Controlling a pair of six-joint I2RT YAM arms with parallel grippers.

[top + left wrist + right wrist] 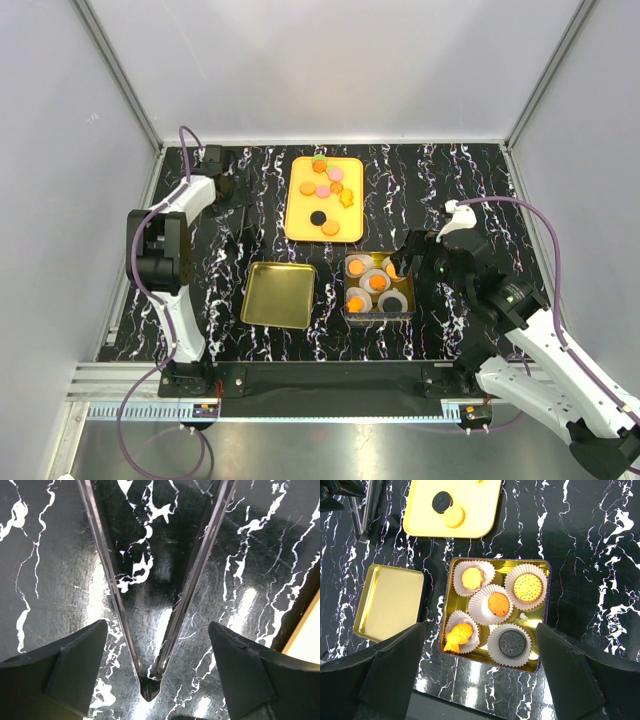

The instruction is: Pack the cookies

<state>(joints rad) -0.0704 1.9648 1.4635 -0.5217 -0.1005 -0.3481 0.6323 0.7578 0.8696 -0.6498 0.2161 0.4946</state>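
Note:
Several cookies (322, 189), mostly orange with pink and one black, lie on a yellow tray (303, 218) at the back. A square tin (380, 316) in front of it holds several white paper cups with cookies. In the right wrist view the cups hold an orange disc (498, 604), a yellow biscuit (527, 587), a fish shape (457, 636) and a black sandwich cookie (510, 642). My right gripper (480, 627) is open and empty above the tin (485, 655); it also shows in the top view (402, 264). My left gripper (157, 625) is open astride metal tongs (149, 685) that lie on the table.
The tin's gold lid (279, 294) lies upside down left of the tin. The tray's near end (475, 505) carries a black cookie (442, 500) and an orange one (454, 516). My left gripper (240, 185) sits left of the tray. Grey walls enclose the black marbled table.

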